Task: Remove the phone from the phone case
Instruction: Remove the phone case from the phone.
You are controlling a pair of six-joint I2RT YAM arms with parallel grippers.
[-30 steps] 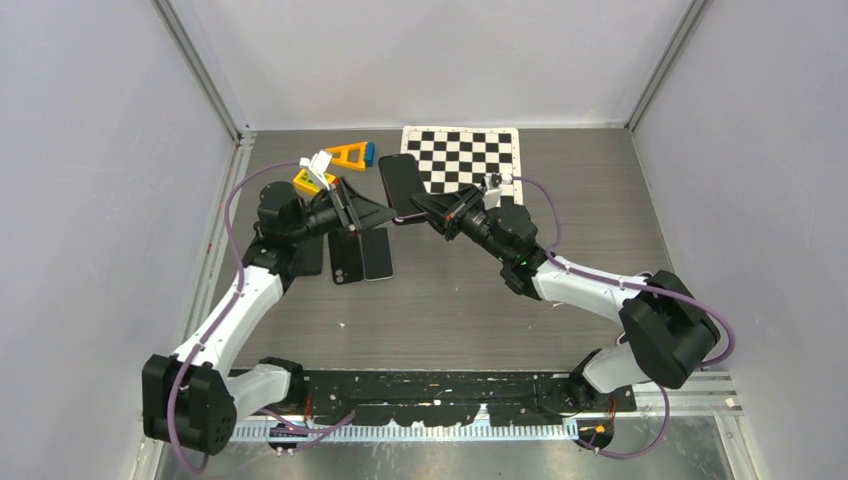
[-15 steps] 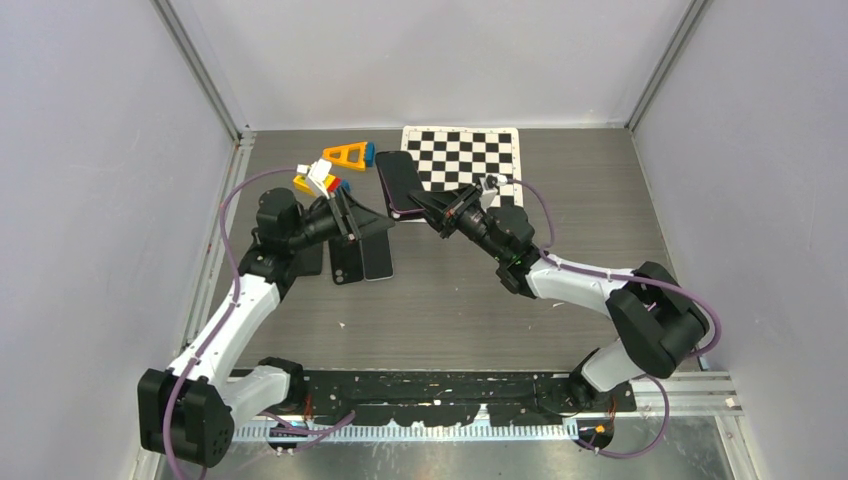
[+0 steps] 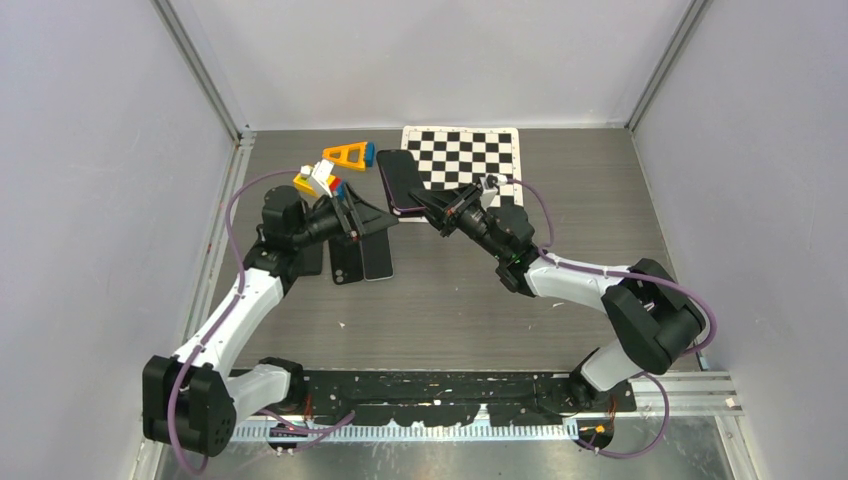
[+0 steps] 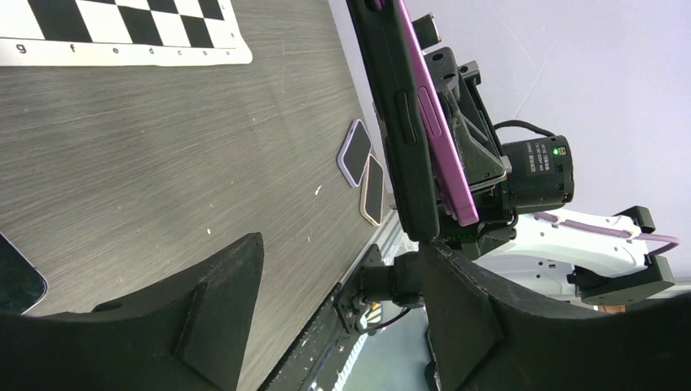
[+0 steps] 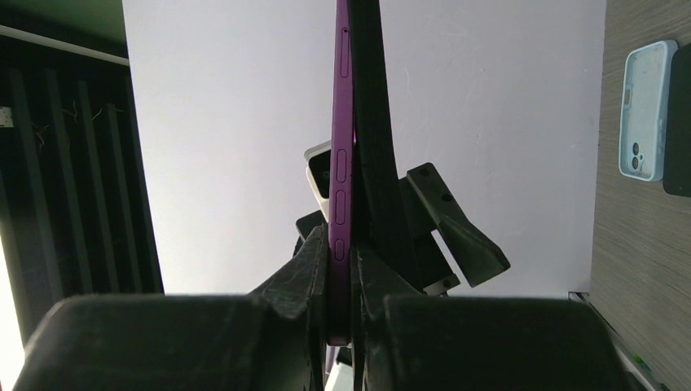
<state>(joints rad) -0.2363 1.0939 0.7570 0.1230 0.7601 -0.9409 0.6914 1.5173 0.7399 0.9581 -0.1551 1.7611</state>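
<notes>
The phone [image 5: 340, 122] is slim and purple, its side buttons showing. A black case [image 5: 368, 122] lies along one face. In the left wrist view the phone's lower end stands slightly out of the case. Both are held roughly flat in the air over the far part of the surface [image 3: 480, 300], just beside the left border of the checkerboard mat [image 3: 470, 155]. The right gripper [image 3: 420, 205] is pinched on their near end, one finger against each side. The left gripper [image 4: 342, 248] has its fingers spread wide, near that end of the phone but apart from it.

A second ago the left gripper reached closer to the phone. It has since moved down a little, and the phone has shifted slightly toward the far edge. Over the last half second very little has changed.

A pale blue case [image 5: 646, 110] and a black slab [image 5: 678, 122] lie flat side by side on the surface under the left arm. An orange triangular block [image 3: 350, 153] and some smaller coloured blocks [image 3: 303, 183] sit toward the far-left corner, partly behind the left wrist.
</notes>
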